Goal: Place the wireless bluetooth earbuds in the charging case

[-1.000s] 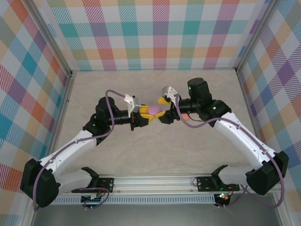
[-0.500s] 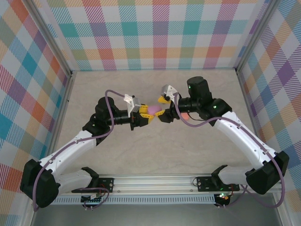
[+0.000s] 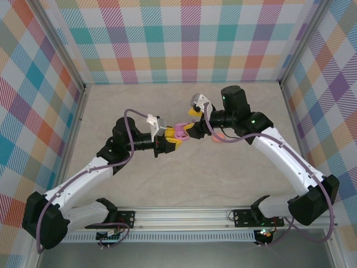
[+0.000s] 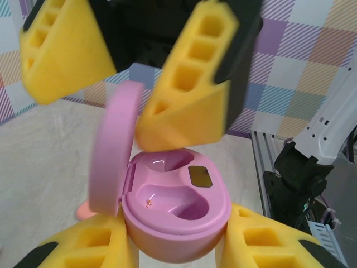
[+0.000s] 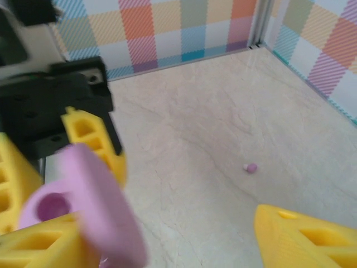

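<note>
My left gripper (image 3: pixel 175 135) is shut on the base of the purple-pink charging case (image 4: pixel 178 212), which it holds above the table. The lid (image 4: pixel 114 148) stands open on its left side, and both wells are empty. My right gripper (image 3: pixel 192 124) is open just beyond the case, with one of its yellow fingers (image 4: pixel 189 89) beside the raised lid. In the right wrist view the blurred lid (image 5: pixel 95 201) lies against the left finger of the right gripper (image 5: pixel 167 240). One purple earbud (image 5: pixel 250 167) lies on the table further off. The other earbuds are out of view.
A salmon-orange item (image 3: pixel 218 135) lies on the table, partly under the right arm; a salmon edge (image 4: pixel 83 209) also peeks from behind the lid. Checkered walls (image 3: pixel 189 39) enclose the tan table (image 3: pixel 139 106). An aluminium rail (image 3: pixel 184 215) runs along the near edge.
The case's lid has swung up and open. The right gripper has lifted and drawn back slightly toward the far side. The left gripper still holds the case's base.
</note>
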Controlling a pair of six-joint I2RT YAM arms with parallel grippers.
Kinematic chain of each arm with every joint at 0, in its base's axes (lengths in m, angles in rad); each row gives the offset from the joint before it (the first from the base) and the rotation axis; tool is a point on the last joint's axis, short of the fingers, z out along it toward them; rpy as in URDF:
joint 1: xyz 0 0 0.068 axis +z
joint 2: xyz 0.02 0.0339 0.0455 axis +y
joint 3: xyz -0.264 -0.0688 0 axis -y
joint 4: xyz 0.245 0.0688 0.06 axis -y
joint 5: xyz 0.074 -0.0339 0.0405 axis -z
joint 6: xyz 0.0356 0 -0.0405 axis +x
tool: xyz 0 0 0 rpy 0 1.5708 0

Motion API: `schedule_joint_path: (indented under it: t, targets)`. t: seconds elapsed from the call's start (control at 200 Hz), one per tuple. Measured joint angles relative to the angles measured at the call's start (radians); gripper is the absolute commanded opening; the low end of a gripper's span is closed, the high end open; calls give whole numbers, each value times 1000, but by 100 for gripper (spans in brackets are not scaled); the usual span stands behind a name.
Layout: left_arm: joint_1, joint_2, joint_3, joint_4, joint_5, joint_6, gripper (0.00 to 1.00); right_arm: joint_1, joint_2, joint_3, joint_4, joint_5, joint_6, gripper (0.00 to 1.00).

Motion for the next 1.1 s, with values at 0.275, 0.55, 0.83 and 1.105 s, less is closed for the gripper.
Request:
schedule_joint_path:
  t: [0.275,0.55,0.83,1.105]
  targets:
    - [0,-11,-35,1,-22,6,16,-5,15,0,-9,8,41,72]
    - [0,-11,-49,-2,-69,10,16,-17,-25,1,6,0,119,73]
    - [0,-7,-55,-2,-110,10,16,-48,-39,35,8,32,240,72]
    - [0,-7,-64,-10,-142,10,15,-146,85,181,-99,122,391,67]
